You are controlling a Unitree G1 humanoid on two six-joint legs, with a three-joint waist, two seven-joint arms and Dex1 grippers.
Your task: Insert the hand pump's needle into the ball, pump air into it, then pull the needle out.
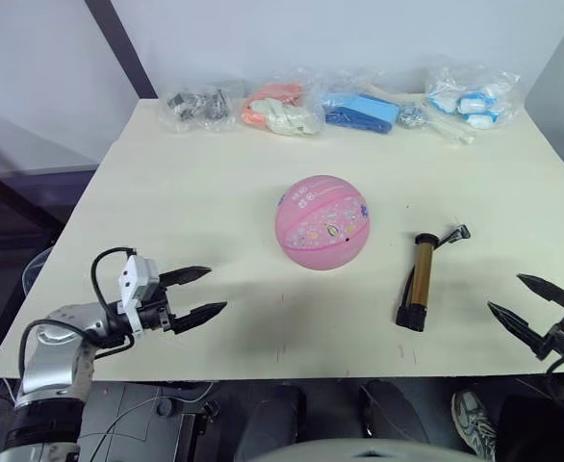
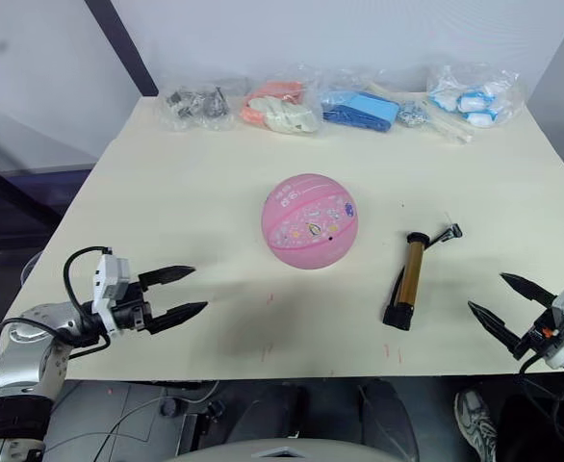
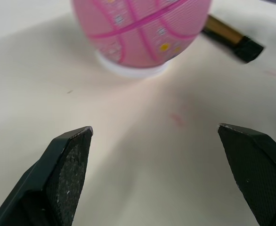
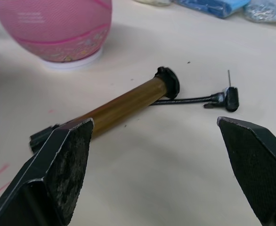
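The pink ball (image 1: 322,221) with cartoon prints rests on a small white ring in the middle of the cream table (image 1: 215,173). To its right lies the gold-bronze hand pump (image 1: 420,279), handle toward the front edge, its thin black hose curling to the needle (image 4: 229,78), which sticks up from a black fitting. My left gripper (image 1: 201,293) hovers open at the front left, well short of the ball. My right gripper (image 1: 521,304) stands open at the front right, apart from the pump. Nothing sits between either pair of fingers.
Along the table's far edge lie several clear bags: metal parts (image 1: 197,106), pink-orange and white items (image 1: 280,108), a blue object (image 1: 361,111) and blue-white pieces (image 1: 470,101). A dark bar (image 1: 118,43) leans at the back left.
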